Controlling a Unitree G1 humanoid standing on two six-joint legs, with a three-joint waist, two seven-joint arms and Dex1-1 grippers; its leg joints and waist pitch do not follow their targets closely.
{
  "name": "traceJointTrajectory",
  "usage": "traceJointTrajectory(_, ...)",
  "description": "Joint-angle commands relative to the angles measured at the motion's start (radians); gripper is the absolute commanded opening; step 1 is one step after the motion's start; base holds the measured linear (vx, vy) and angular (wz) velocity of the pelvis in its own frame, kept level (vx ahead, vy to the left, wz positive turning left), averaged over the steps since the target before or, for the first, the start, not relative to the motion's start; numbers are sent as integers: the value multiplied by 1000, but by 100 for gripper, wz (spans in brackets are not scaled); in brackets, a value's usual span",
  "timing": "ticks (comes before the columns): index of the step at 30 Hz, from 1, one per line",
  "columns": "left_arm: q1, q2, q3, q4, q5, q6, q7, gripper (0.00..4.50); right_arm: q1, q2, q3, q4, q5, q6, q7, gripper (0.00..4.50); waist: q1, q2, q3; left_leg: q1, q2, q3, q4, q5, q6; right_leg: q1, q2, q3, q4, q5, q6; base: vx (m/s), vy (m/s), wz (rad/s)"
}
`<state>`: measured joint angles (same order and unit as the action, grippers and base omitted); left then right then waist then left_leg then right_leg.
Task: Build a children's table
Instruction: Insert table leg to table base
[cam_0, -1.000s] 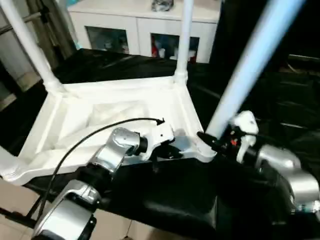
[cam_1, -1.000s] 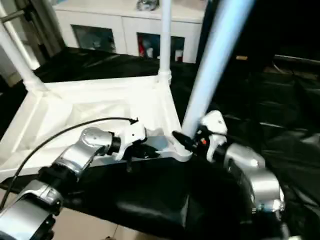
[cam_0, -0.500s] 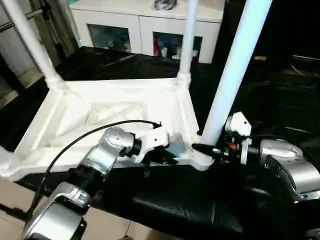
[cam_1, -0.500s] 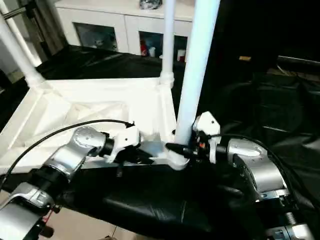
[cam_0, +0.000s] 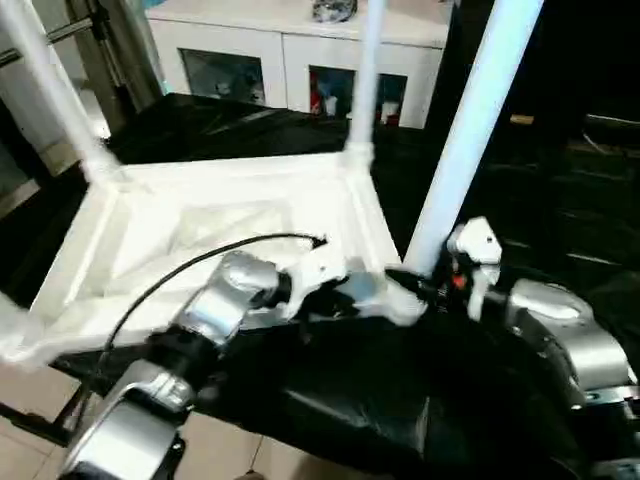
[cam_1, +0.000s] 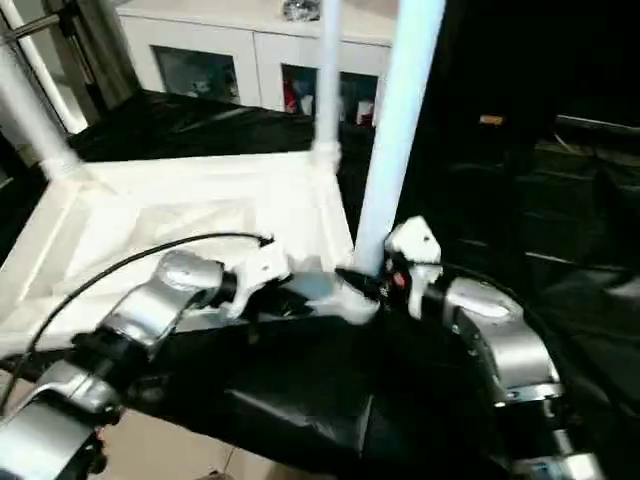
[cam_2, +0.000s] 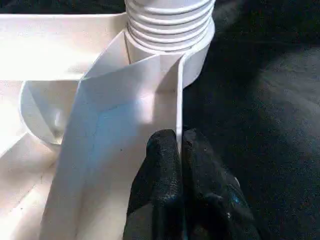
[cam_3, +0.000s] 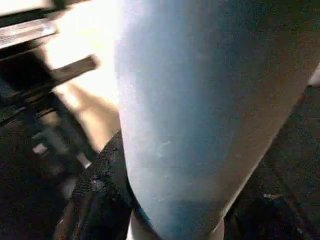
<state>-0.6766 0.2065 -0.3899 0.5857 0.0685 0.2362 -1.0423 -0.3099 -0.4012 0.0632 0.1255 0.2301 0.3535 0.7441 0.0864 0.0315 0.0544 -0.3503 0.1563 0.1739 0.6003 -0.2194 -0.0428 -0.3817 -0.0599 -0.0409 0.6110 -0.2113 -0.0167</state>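
Note:
The white table top (cam_0: 200, 220) lies upside down on the black cover, ribbed underside up. Two legs stand in its far sockets, one on the left (cam_0: 50, 90) and one on the right (cam_0: 365, 80). A third leg (cam_0: 470, 130) rises from the near right corner socket (cam_0: 405, 305), leaning slightly right. My right gripper (cam_0: 418, 285) is shut on that leg's base, and one black finger (cam_3: 102, 175) shows beside the tube (cam_3: 200, 100). My left gripper (cam_2: 179, 145) is shut on the top's thin rim (cam_2: 177, 100), just short of the threaded leg end (cam_2: 170, 25).
A white glass-door cabinet (cam_0: 290, 60) stands behind the work surface. Black cloth (cam_0: 350, 400) covers the surface up to its near edge, with tiled floor (cam_0: 30, 400) below on the left. A cable (cam_0: 200, 260) arcs over my left forearm.
The near right leg has swung from a strong rightward lean to nearly upright in its socket. Both grippers keep their holds. The head camera has shifted a little.

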Motion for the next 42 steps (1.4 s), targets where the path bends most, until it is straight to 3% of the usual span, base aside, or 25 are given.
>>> traceJointTrajectory(1,-84,-59,52,-27,-17,56,95,0,36,72,41,57,-49,155,-133,190,6,-10,-49,2,74,-31,-85,-141,33,40,-100,54,-85,-227,-221,0,0,0)
traceJointTrajectory(4,-132,-134,73,29,3,148,232,0,-7,179,21,97,-70,198,-305,190,7,-7,-54,1,70,-32,-81,-107,23,40,-99,52,-79,-166,-238,0,0,0)
traceJointTrajectory(8,-158,-190,70,95,36,172,336,0,-47,266,-7,154,-99,222,-458,190,7,-8,-55,0,66,-30,-79,-88,18,43,-98,52,-79,-118,-239,0,0,0)
traceJointTrajectory(10,-164,-215,70,127,41,172,375,0,-57,300,-15,165,-107,243,-503,190,11,-11,-56,-3,66,-31,-79,-70,32,48,-99,52,-75,-77,-238,0,0,0)
traceJointTrajectory(12,-165,-224,70,141,42,171,394,0,-56,314,-9,157,-117,257,-520,190,13,-9,-56,-4,67,-31,-80,-74,39,49,-100,52,-76,-77,-234,0,0,0)
traceJointTrajectory(16,-169,-230,76,145,41,180,398,0,-55,330,-18,145,-127,283,-545,190,13,-8,-52,1,71,-33,-88,-135,25,45,-101,53,-87,-182,-209,0,0,0)
traceJointTrajectory(30,-170,-224,76,142,30,149,342,0,-83,328,-38,154,-126,305,-538,190,11,-9,-50,0,72,-34,-92,-147,16,43,-103,55,-89,-190,-197,0,0,0)
traceJointTrajectory(31,-169,-223,75,141,29,148,338,0,-86,328,-46,157,-116,306,-532,246,10,-9,-51,-1,71,-34,-91,-145,17,43,-103,56,-88,-187,-198,0,0,0)
traceJointTrajectory(36,-170,-215,75,138,26,138,320,0,-93,321,-58,148,-104,315,-520,268,11,-7,-54,0,73,-34,-90,-127,19,44,-104,55,-84,-145,-208,0,0,0)
traceJointTrajectory(42,-163,-196,68,117,19,120,270,0,-112,292,-66,108,-93,336,-488,326,8,-5,-51,-1,72,-34,-92,-137,20,46,-102,55,-87,-152,-210,0,0,0)
